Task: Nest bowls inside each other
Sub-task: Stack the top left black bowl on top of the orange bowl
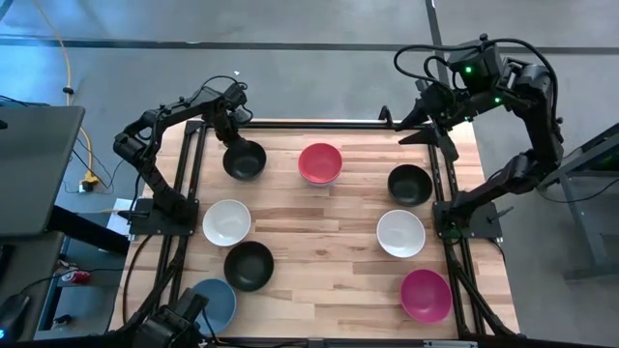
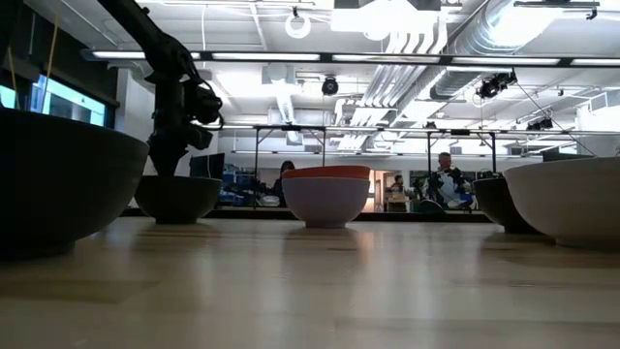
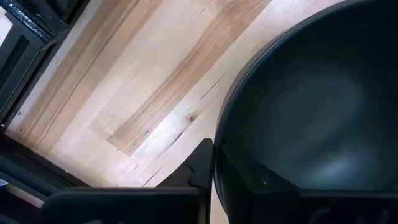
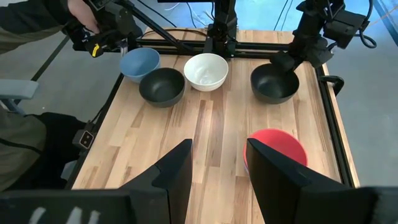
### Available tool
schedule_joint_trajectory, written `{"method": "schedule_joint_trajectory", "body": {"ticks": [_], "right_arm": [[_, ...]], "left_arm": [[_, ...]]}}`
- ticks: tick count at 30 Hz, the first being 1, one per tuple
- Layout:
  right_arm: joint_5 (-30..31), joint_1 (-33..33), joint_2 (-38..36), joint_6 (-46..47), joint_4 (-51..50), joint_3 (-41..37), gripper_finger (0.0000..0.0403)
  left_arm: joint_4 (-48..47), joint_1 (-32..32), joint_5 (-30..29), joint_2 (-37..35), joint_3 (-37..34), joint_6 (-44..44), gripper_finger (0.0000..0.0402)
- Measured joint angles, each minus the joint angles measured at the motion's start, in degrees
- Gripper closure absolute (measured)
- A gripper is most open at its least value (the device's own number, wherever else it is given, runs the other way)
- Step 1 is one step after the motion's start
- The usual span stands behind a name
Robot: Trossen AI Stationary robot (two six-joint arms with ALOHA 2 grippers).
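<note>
Nine bowls show in the high view: black [image 1: 244, 159], red [image 1: 319, 162], lavender, black [image 1: 409, 184], white [image 1: 226, 221], white [image 1: 400, 233], black [image 1: 249, 265], light blue [image 1: 213, 302] and magenta [image 1: 426, 295]. Each stands on its base on the table, except the red one, which is nested. The lavender bowl is in view under the red one. My left gripper [image 1: 235, 143] is down at the far-left black bowl [image 3: 311, 112], shut on its rim. My right gripper [image 4: 217, 163] is open and held high over the table's far right edge, with the red bowl [image 4: 277, 149] to its left. My left gripper holds the far-left black bowl by its rim [image 3: 217, 158], on the side toward the table's far left corner. One finger [image 3: 200, 165] is outside the wall and the other [image 3: 264, 182] inside. The fingers come from above, pointing down. The bowl stands upright with its base [image 2: 176, 217] on the table.
A person's arm [image 4: 81, 22] reaches in at the near left corner, beside the light blue bowl [image 4: 139, 62]. Black frame rails [image 1: 193, 174] run along the table's left and right sides. Bare wood [image 1: 319, 242] lies down the table's middle.
</note>
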Motion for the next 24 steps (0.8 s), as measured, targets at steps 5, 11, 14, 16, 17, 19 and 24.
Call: {"method": "schedule_joint_trajectory", "body": {"ticks": [5, 11, 14, 16, 17, 19, 24], "right_arm": [[0.0, 0.0, 0.0, -0.42, 0.0, 0.0, 0.0259], [0.02, 0.0, 0.0, -1.47, 0.0, 0.0, 0.0259], [0.02, 0.0, 0.0, -1.53, 0.0, 0.0, 0.0259], [0.02, 0.02, 0.0, -1.53, 0.0, 0.0, 0.0259], [0.02, 0.0, 0.0, -1.53, 0.0, 0.0, 0.0259], [0.02, 0.01, 0.0, -1.55, 0.0, 0.0, 0.0259], [0.02, 0.0, 0.0, -1.98, 0.0, 0.0, 0.0259]], "left_arm": [[-0.06, -0.02, 2.62, -0.02, 0.0, 0.03, 0.0398], [-1.61, -0.97, 7.97, -0.04, 2.12, 0.13, 0.04], [-3.49, -2.27, 8.38, -0.02, 4.95, 0.16, 0.04], [-4.56, -3.29, 8.71, -0.04, 7.47, 0.11, 0.04], [-5.33, -3.73, 9.35, -0.04, 8.87, 0.05, 0.04], [-6.8, -4.86, 10.64, -0.04, 12.12, -0.46, 0.0401], [-8.41, -8.23, 12.9, -0.04, 20.78, -3.21, 0.0401]]}}
